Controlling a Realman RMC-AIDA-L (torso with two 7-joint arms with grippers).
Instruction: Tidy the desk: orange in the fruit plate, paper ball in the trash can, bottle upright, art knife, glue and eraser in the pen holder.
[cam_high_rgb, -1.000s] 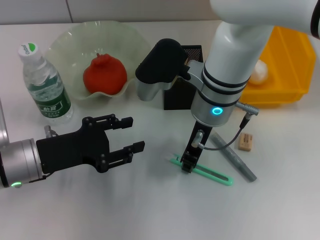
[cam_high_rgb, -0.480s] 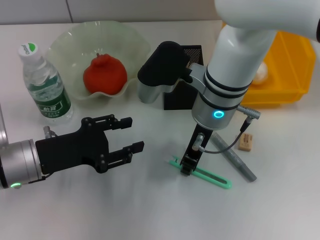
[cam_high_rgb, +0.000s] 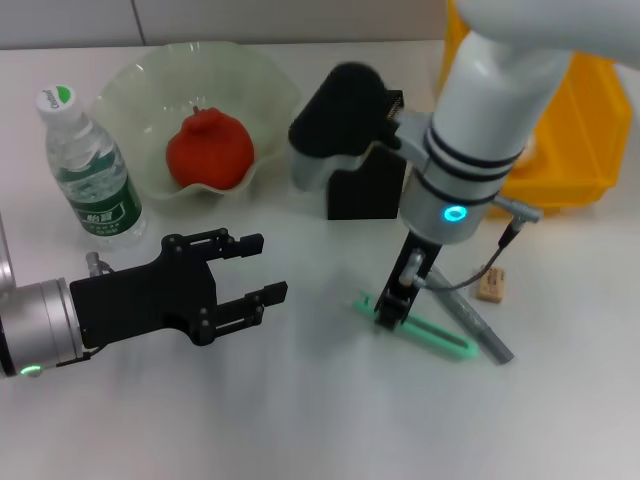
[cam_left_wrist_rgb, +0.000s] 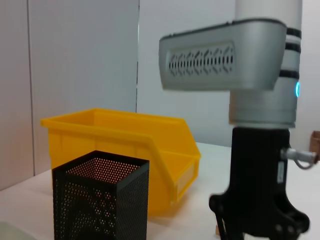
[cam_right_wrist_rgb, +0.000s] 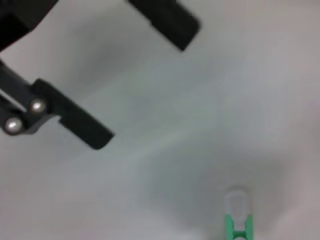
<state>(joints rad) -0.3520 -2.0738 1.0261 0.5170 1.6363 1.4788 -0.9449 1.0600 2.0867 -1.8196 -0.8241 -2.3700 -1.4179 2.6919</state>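
Right hand (cam_high_rgb: 392, 312) is down on the art knife (cam_high_rgb: 420, 330), fingers pinched toward its left end — the knife has shifted right and looks lifted at the gripped end compared with half a second ago, when it lay flat further left. The arm has swung right too, now covering more of the trash can (cam_high_rgb: 570, 130). Left hand (cam_high_rgb: 245, 272) hovers low over the tabletop (cam_high_rgb: 300, 420), fingers spread, holding nothing, unmoved.

Risks: the grip sits at one end of a slim knife, so it could pivot or slip out on the lift. The glue (cam_high_rgb: 475, 320) lies just beside it and could get dragged; the eraser (cam_high_rgb: 490, 283) is near as well. The pen holder (cam_high_rgb: 365, 195) sits behind the arm — a tilted knife may catch its rim.

Orange (cam_high_rgb: 208, 150) already in the fruit plate (cam_high_rgb: 140, 80), bottle (cam_high_rgb: 88, 170) upright.
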